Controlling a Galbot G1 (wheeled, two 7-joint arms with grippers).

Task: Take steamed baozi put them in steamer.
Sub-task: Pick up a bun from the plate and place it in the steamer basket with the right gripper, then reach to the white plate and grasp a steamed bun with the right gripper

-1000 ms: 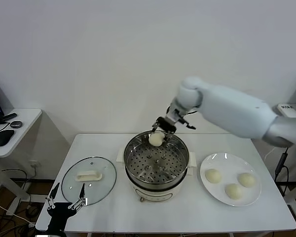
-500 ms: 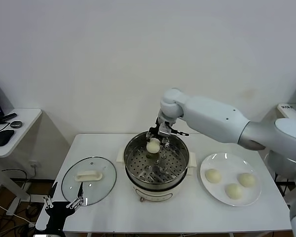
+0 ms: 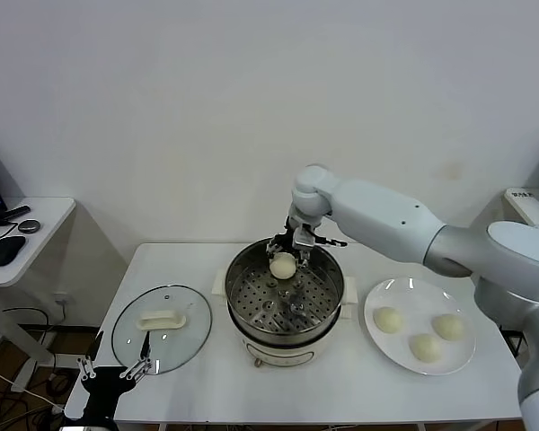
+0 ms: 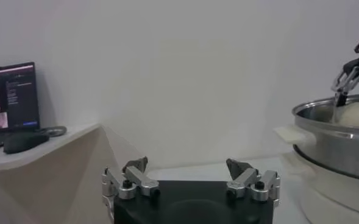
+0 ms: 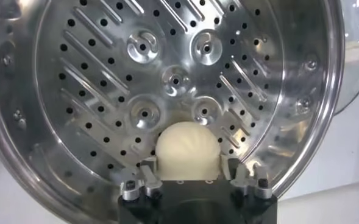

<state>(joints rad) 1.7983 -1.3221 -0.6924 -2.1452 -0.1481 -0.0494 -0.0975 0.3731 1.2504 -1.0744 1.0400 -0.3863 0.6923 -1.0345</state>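
One cream-white baozi lies on the perforated tray at the far side of the shiny steamer. My right gripper hangs just over it, open, one finger on either side of the bun. Three more baozi lie on the white plate to the steamer's right. At the table's front left corner my left gripper waits open and holds nothing. From the left wrist the steamer shows in side view.
The glass lid with its white handle lies flat on the table left of the steamer, just beyond the left gripper. A small side table with a mouse stands further left. A white wall runs behind.
The right gripper carried the baozi from the steamer's far rim down into the pot, then spread its fingers so the bun rests on the tray. The left arm has not moved.
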